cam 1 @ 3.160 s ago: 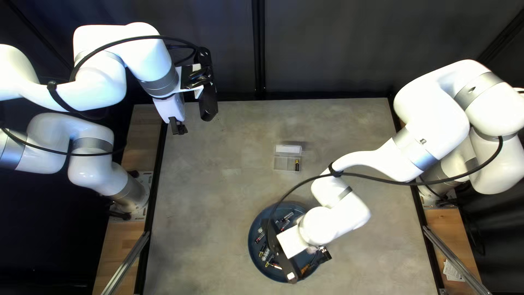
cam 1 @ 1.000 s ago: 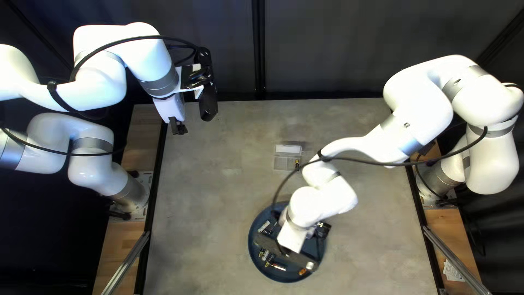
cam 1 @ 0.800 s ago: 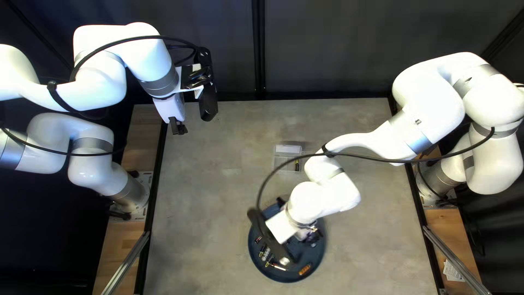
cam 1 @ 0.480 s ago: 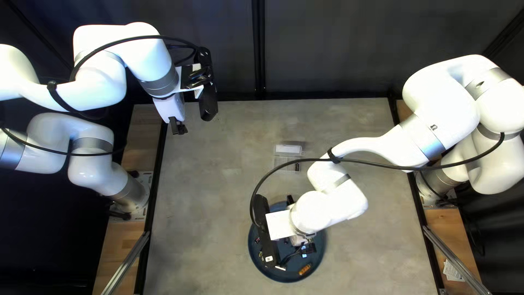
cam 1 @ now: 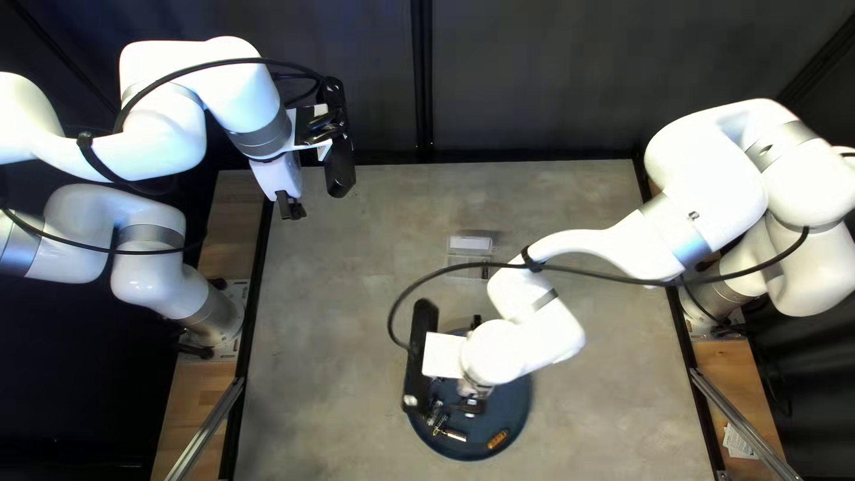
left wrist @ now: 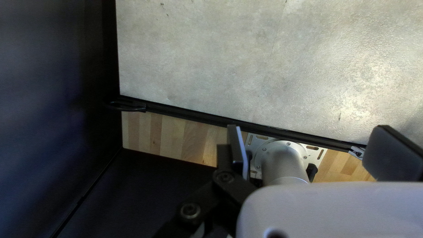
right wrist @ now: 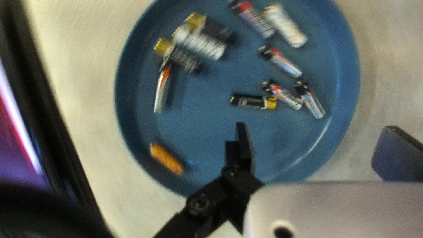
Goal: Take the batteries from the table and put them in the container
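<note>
In the top left view my left gripper (cam 1: 291, 207) hangs at the table's far left. The left wrist view shows that gripper (left wrist: 315, 152) open with nothing between its fingers. My right gripper (cam 1: 471, 403) is over the blue plate (cam 1: 518, 423), partly hidden by its arm. Open and holding nothing in the right wrist view, this gripper (right wrist: 319, 150) has one finger above the plate (right wrist: 125, 103) and the other outside its rim. Several batteries lie scattered there, including a black-and-gold one (right wrist: 251, 102) and an orange one (right wrist: 166, 159). The clear container (cam 1: 469, 243) stands beyond the plate, a cable crossing it.
My right arm (cam 1: 543, 334) reaches across the table (cam 1: 356, 312) and covers part of the plate. Its cable (cam 1: 570, 270) loops past the container. A black-framed purple panel (right wrist: 20, 123) stands beside the table in the right wrist view.
My right gripper has moved left over the plate while its wrist turned, swinging the long black block to the plate's left side. The orange battery is uncovered. My left arm has stayed still.
</note>
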Controlling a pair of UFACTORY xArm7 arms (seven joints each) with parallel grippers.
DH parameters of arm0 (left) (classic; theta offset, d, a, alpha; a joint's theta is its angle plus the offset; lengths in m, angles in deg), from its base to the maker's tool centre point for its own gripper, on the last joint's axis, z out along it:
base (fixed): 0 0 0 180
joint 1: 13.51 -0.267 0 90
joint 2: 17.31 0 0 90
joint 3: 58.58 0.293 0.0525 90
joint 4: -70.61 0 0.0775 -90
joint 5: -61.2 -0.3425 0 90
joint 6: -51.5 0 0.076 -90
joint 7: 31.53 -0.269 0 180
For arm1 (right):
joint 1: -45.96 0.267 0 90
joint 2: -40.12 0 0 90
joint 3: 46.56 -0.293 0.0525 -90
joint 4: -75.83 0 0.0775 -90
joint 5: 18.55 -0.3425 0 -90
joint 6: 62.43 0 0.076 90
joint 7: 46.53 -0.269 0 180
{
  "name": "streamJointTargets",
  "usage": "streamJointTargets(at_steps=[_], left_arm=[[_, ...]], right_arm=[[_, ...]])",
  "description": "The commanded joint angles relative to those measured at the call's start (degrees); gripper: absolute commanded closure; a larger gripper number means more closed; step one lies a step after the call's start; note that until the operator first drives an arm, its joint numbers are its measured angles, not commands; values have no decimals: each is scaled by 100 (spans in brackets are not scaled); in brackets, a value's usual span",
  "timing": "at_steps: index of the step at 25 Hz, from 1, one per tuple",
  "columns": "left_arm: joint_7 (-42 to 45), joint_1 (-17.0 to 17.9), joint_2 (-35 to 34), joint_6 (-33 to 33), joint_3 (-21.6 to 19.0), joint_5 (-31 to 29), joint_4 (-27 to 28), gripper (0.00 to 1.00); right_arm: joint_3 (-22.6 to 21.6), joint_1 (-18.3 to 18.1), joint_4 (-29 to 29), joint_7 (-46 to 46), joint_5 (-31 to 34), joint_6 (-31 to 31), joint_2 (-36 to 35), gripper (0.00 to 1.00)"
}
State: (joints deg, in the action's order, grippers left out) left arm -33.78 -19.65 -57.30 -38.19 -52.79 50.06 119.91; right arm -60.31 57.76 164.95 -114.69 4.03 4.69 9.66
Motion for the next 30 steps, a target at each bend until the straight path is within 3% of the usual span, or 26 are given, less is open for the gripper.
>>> streamJointTargets(at_steps=[1,7,16,23,30], left_arm=[[0,0,0,0,0,0,0,0],[0,0,0,0,0,0,0,0],[0,0,0,0,0,0,0,0],[0,0,0,0,0,0,0,0],[0,0,0,0,0,0,0,0]], right_arm=[[119,173,245,-362,76,249,-151,0],[134,123,21,-390,114,47,-22,0],[137,-102,-815,-1995,-897,-959,561,0],[457,350,-186,-3925,-900,-507,-100,0],[457,350,-186,-3925,-900,-507,-100,0]])
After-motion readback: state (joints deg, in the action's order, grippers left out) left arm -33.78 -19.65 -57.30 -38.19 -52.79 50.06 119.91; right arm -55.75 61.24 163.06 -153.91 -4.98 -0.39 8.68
